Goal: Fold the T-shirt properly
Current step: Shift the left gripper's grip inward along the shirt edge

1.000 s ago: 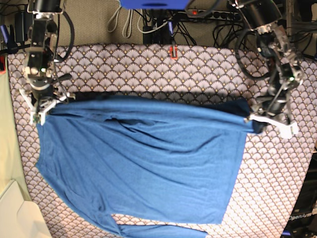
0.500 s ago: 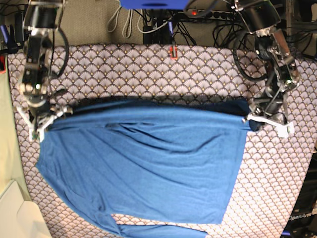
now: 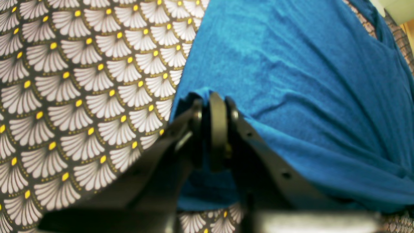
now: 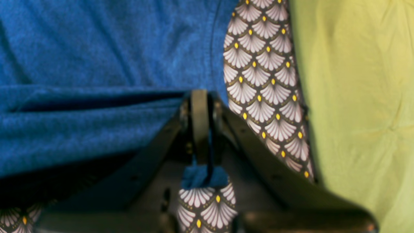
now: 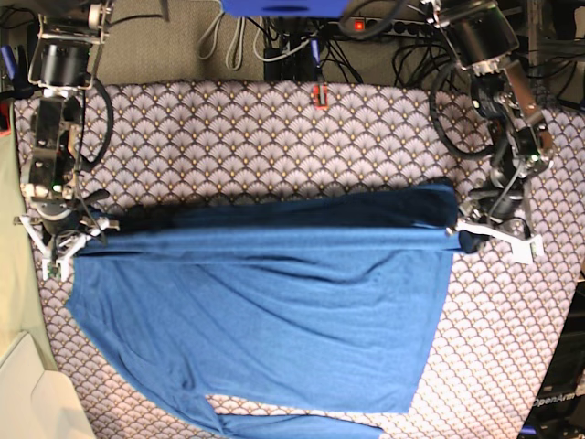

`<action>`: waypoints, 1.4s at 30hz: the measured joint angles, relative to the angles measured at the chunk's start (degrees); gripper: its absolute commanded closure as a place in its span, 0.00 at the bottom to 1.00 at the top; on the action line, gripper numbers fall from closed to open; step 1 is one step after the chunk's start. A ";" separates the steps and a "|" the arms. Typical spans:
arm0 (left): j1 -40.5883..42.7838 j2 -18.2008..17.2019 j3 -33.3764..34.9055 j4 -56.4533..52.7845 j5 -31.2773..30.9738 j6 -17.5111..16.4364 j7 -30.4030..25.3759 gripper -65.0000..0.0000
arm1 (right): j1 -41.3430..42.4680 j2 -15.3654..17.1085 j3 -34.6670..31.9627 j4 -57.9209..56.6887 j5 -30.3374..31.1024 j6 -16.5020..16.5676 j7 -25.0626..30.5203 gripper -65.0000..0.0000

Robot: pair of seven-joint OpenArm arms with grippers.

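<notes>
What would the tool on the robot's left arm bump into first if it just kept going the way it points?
Probably the T-shirt itself: the left tool is shut on its edge, with blue fabric spreading ahead. Depth is unclear.

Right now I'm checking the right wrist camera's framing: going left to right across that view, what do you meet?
T-shirt → right tool, shut on the shirt's edge → patterned tablecloth → yellow-green cloth.

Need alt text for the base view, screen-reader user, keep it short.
A royal-blue T-shirt lies spread on a table covered in a fan-patterned cloth, seen from above. Its far edge is stretched in a straight line between two arms: the right gripper at the image's left and the left gripper at the image's right, jaws shut on the fabric.
</notes>
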 measured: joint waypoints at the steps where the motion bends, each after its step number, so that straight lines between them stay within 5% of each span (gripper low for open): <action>1: 0.00 0.00 0.04 0.00 0.00 0.04 0.02 0.99 | 0.00 0.00 0.00 0.00 0.00 0.00 -0.02 1.00; 16: -2.45 -0.02 0.37 -5.09 -0.24 0.09 0.00 0.97 | 0.13 -0.04 0.00 -0.92 -0.02 0.00 0.15 1.00; 23: -2.23 0.15 0.35 -7.52 -0.20 0.22 0.02 0.67 | -0.52 -0.15 0.00 -0.98 -0.02 0.00 0.15 1.00; 33: -2.45 0.13 0.33 -7.34 -0.22 -0.59 2.23 0.64 | -0.81 -0.17 0.00 -0.98 -0.02 0.00 0.02 1.00; 42: -1.01 0.00 0.00 -5.64 -0.35 -0.63 5.64 0.16 | -0.81 -0.17 0.00 -0.98 -0.02 0.00 0.00 1.00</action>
